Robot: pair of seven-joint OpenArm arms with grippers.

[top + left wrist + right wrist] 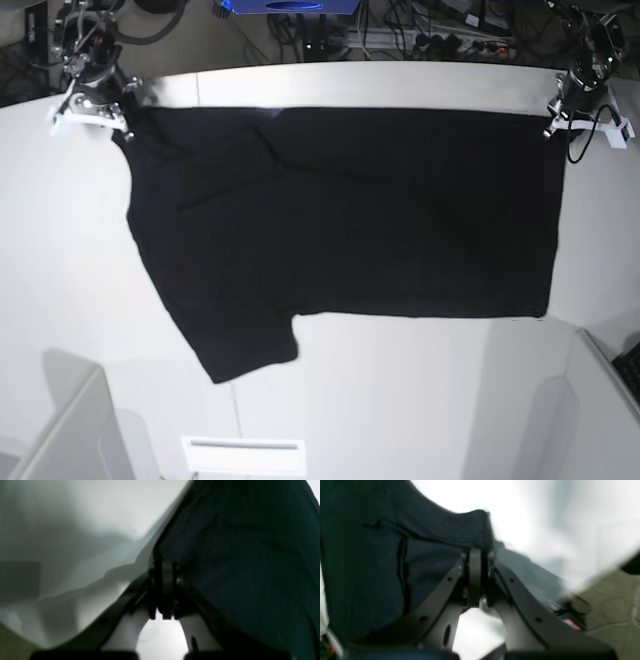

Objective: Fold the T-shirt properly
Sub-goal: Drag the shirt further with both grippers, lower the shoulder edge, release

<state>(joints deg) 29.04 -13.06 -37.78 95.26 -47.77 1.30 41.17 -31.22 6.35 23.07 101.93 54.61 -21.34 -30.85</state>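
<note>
The black T-shirt [350, 210] lies spread across the white table [60, 230], with its top edge stretched along the far side. One sleeve [245, 345] sticks out at the lower left. No print shows. My left gripper [553, 118] is shut on the shirt's far right corner; the left wrist view shows its closed gripper [166, 566] pinching the cloth's [237, 555] edge. My right gripper [120, 115] is shut on the far left corner; the right wrist view shows its closed gripper [476, 552] holding a fold of the cloth [370, 562].
Cables and a blue object [290, 6] lie behind the table's far edge. A grey box [60, 430] stands at the near left. A white slotted plate [243, 452] sits at the front edge. A raised panel [560, 410] stands at the near right.
</note>
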